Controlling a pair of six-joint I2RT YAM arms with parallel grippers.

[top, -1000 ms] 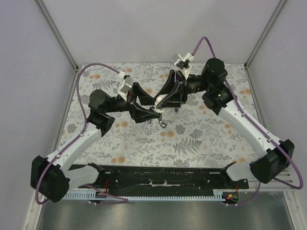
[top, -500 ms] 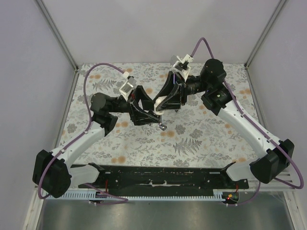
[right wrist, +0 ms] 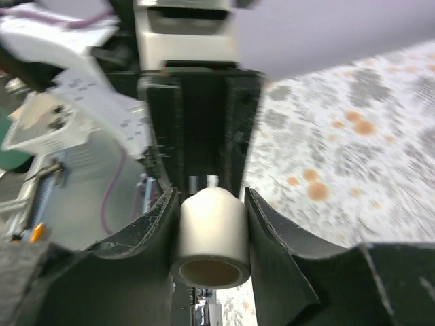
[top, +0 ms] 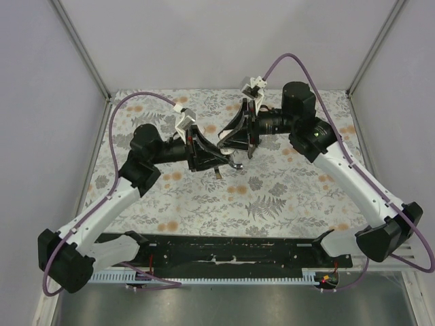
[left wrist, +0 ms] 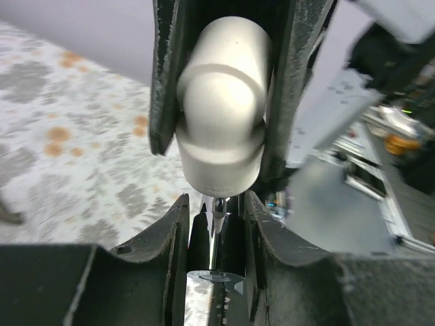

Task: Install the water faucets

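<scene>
A small chrome water faucet (left wrist: 217,212) sits between my left gripper's (left wrist: 216,204) jaws, which are shut on it. Its tip meets the underside of a white plastic elbow fitting (left wrist: 223,115). My right gripper (right wrist: 211,197) is shut on that white fitting (right wrist: 212,234), whose hollow end faces the right wrist camera. From above, the two grippers meet nose to nose over the middle of the table. There the left gripper (top: 219,161) is on the left and the right gripper (top: 236,141) on the right, with the faucet (top: 234,164) glinting just below them.
A floral-patterned mat (top: 272,197) covers the table. Grey walls with metal corner posts (top: 81,47) close in the back and sides. A black rail (top: 224,251) runs along the near edge between the arm bases. Purple cables (top: 122,122) loop above both arms.
My left gripper has kept hold of the faucet and shifted slightly up and right. The right gripper, still holding the white fitting, has moved a little left and toward the back.
</scene>
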